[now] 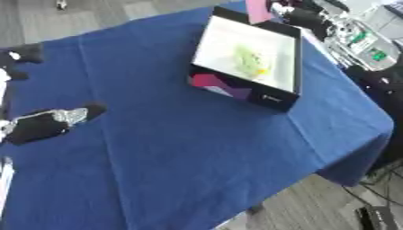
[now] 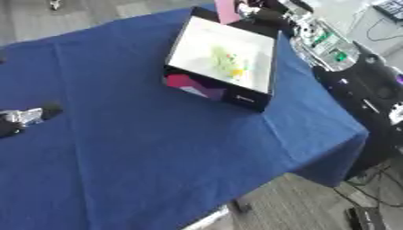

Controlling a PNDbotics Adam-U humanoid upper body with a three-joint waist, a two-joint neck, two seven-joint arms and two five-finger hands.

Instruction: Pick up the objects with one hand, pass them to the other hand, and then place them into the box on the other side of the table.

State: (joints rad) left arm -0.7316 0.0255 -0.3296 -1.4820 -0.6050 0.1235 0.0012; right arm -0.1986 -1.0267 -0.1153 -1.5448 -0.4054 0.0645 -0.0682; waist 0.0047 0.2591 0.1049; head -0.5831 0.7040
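Blue cloth (image 1: pixel 204 152) covers the counter and fills the near part of both views, with grey floor showing past its near right corner. At the left edge, about midway up, the left hand (image 1: pixel 49 123) lies low over the cloth, black with a silver part, fingers pointing right. Its fingers are apart, with nothing between them. The right hand shows beyond the box in both views.

On the far right of the counter sits the box (image 1: pixel 271 96), black-walled with a white floor and magenta and purple print on its near wall. Inside it lies a pale green and yellow object (image 1: pixel 252 62), its kind unclear. Judging from this, at least one object is already placed. No other loose object shows on the cloth, so what is left cannot be read; anything more to pick would be out of view to the left.

Beyond the far right counter edge is the right arm, with green circuit boards and cables. Nothing lies on the cloth between the left hand and the box.
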